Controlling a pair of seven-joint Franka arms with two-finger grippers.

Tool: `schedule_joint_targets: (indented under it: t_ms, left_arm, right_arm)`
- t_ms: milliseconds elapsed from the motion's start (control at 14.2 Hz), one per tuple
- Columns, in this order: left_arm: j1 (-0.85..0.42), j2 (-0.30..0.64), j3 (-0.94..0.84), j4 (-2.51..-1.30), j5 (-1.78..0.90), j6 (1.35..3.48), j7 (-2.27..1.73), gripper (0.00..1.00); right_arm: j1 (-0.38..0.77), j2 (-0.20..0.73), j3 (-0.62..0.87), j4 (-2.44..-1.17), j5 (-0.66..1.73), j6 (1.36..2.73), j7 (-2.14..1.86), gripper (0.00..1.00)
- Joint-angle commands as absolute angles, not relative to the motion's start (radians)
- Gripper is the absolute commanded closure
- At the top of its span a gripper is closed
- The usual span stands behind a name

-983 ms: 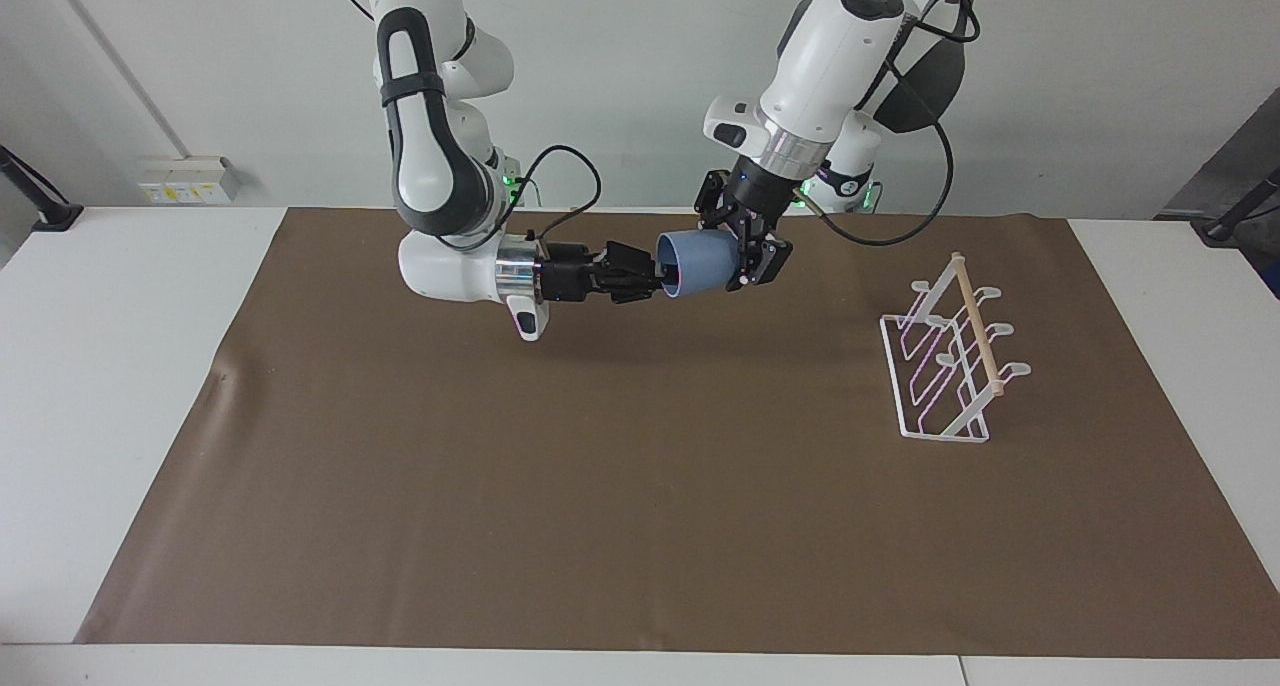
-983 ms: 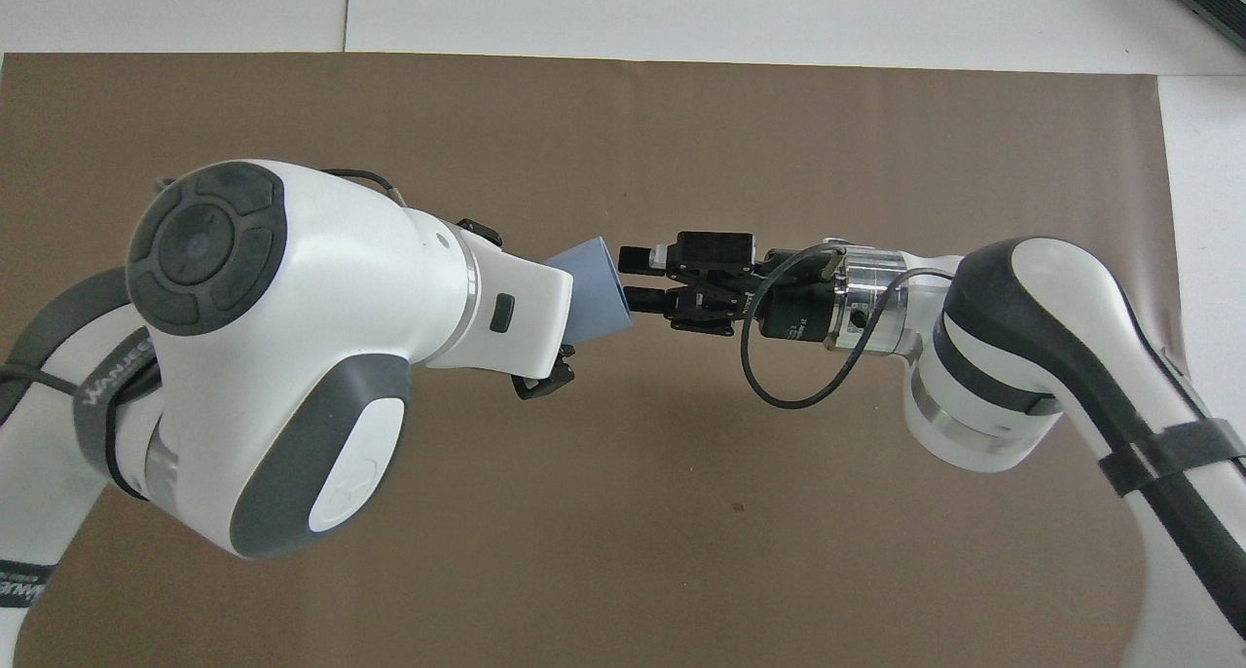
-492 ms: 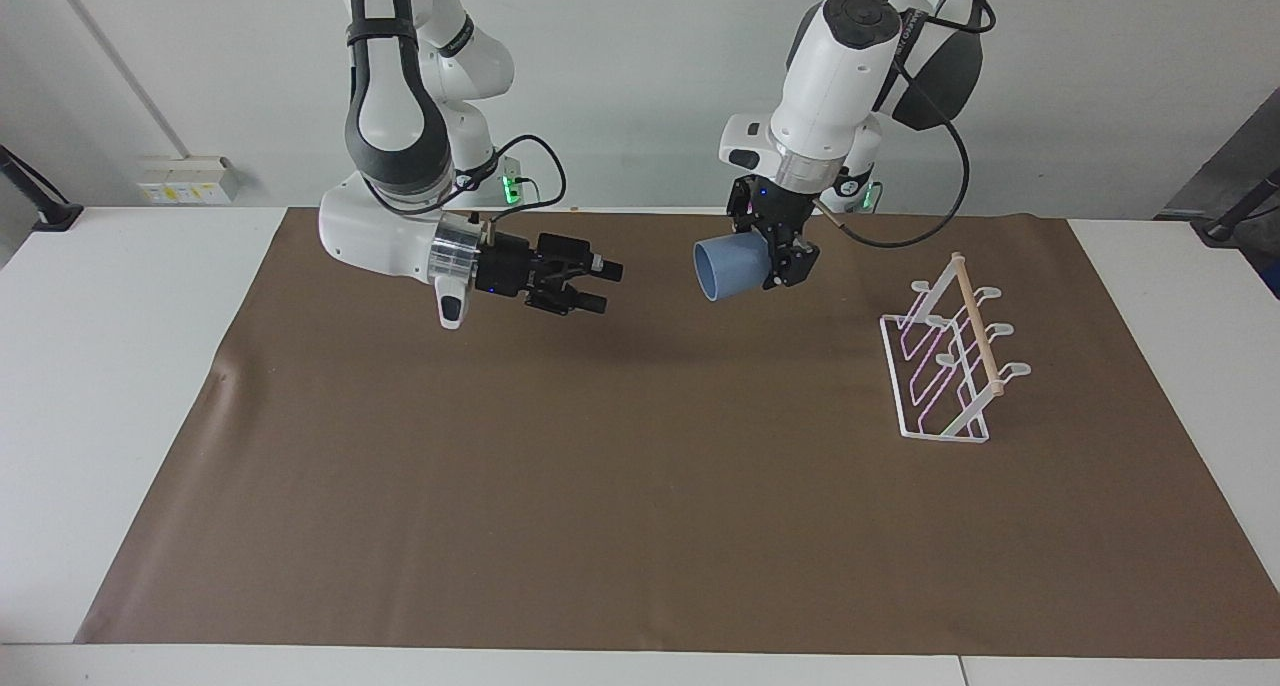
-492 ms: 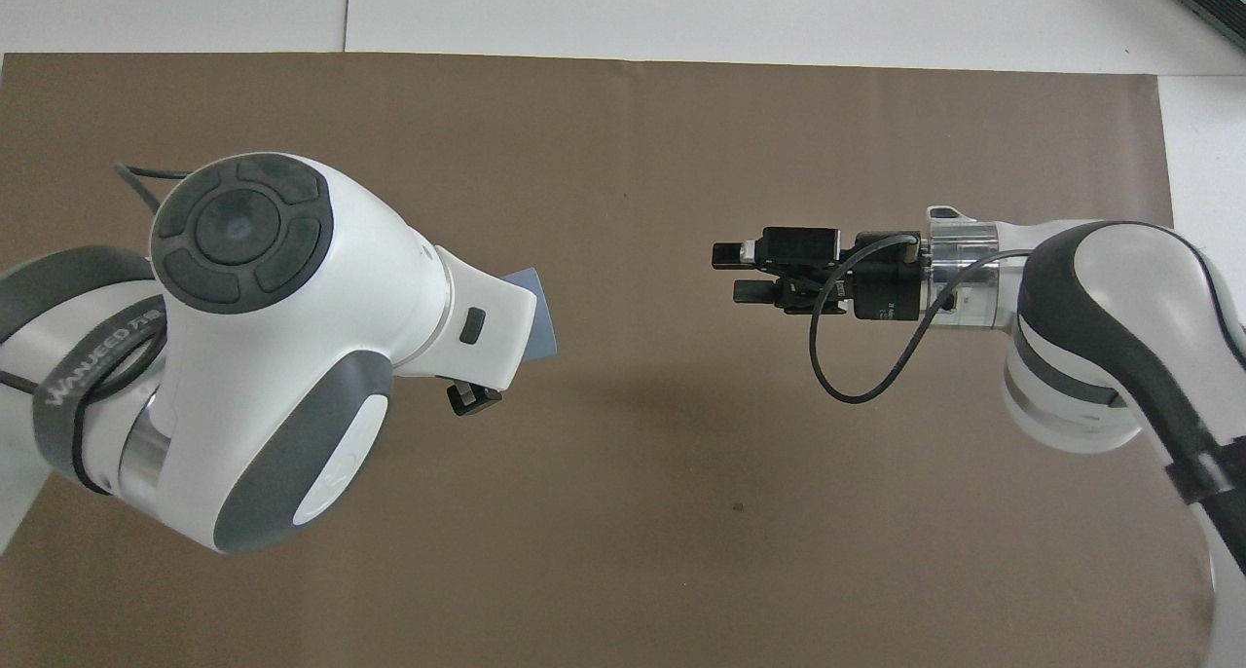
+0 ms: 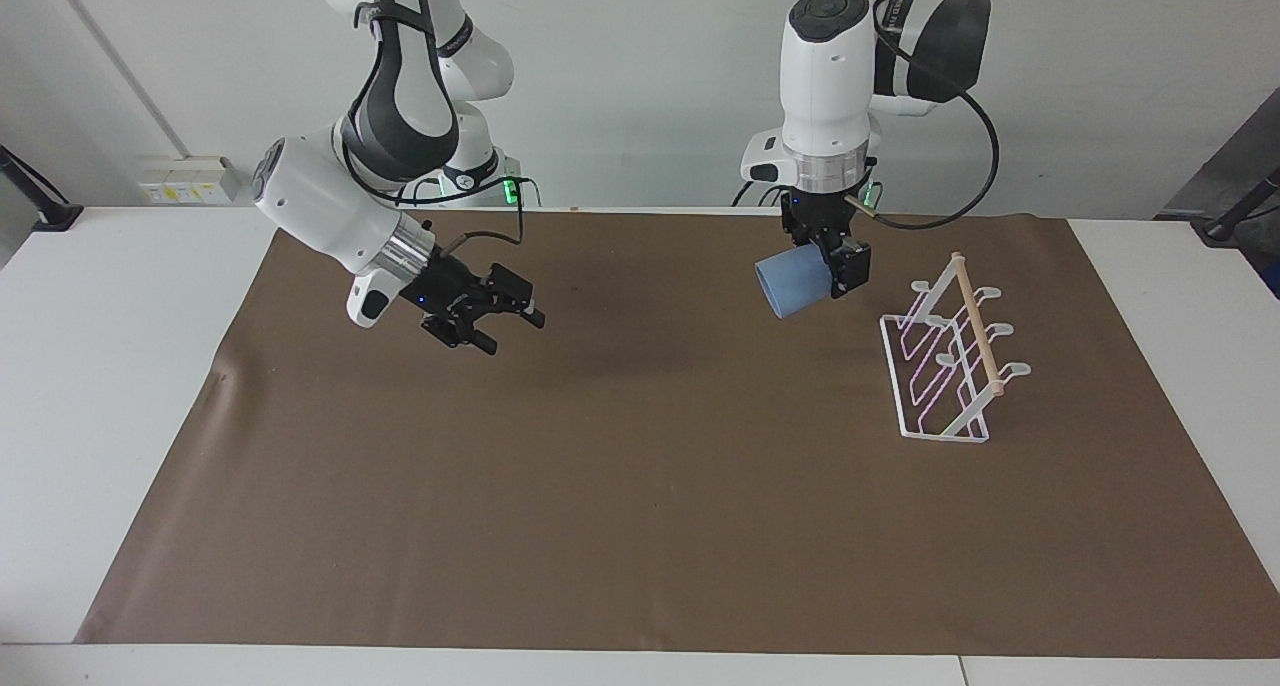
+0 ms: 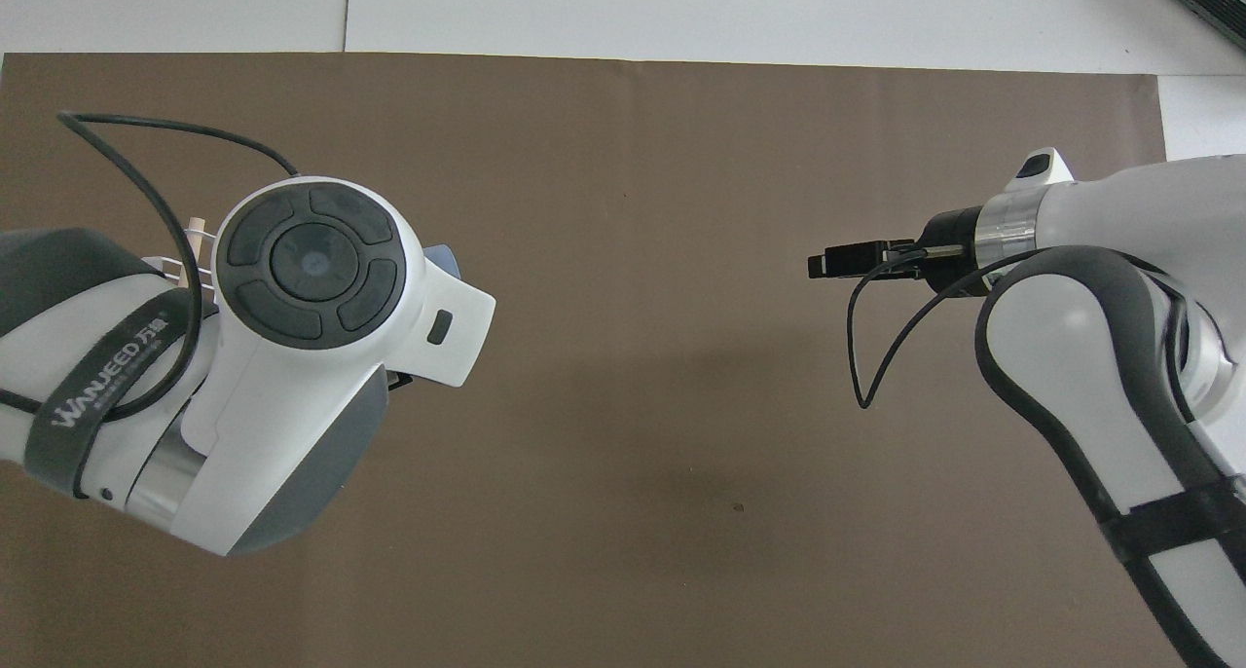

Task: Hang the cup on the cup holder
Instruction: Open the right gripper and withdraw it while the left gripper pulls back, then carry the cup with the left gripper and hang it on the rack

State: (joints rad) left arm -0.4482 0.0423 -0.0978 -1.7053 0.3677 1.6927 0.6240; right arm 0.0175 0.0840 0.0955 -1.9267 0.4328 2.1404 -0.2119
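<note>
My left gripper is shut on the light blue cup and holds it in the air on its side, with the mouth toward the right arm's end. It is over the brown mat, just beside the white wire cup holder with its wooden dowel. In the overhead view the left arm's housing hides the gripper. Only a sliver of the cup and a corner of the cup holder show there. My right gripper is open and empty, in the air over the mat toward the right arm's end; it also shows in the overhead view.
A brown mat covers most of the white table. The cup holder stands on the mat toward the left arm's end. A black cable loops from the right wrist.
The right gripper let go of the cup's rim and drew back toward its own end. The left gripper carried the cup toward the cup holder.
</note>
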Motion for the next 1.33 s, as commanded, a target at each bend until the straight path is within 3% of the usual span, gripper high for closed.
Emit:
schedule_joint_targets:
  t_ms: [0, 211, 773, 1264]
  left_arm:
    - [-0.437, 0.043, -0.104, -1.733, 0.521, 1.666, 0.721, 1.00]
    - [-0.437, 0.043, -0.104, -1.769, 0.681, 1.649, 0.773, 1.00]
    - [-0.379, 0.038, -0.104, -1.928, 1.021, 1.750, 0.856, 1.00]
    - [-0.364, 0.037, -0.104, -2.020, 1.166, 1.798, 0.864, 1.00]
  right_arm:
    - [0.018, 0.069, 0.100, -1.887, 0.153, 2.151, -0.178, 0.00]
    - [-0.004, 0.016, 0.098, -1.856, 0.031, 2.114, -0.096, 0.00]
    - [-0.092, -0.037, 0.098, -1.544, 0.025, 1.692, 0.063, 0.00]
    - [-0.092, -0.084, 0.106, -1.595, 0.023, 1.635, 0.084, 0.00]
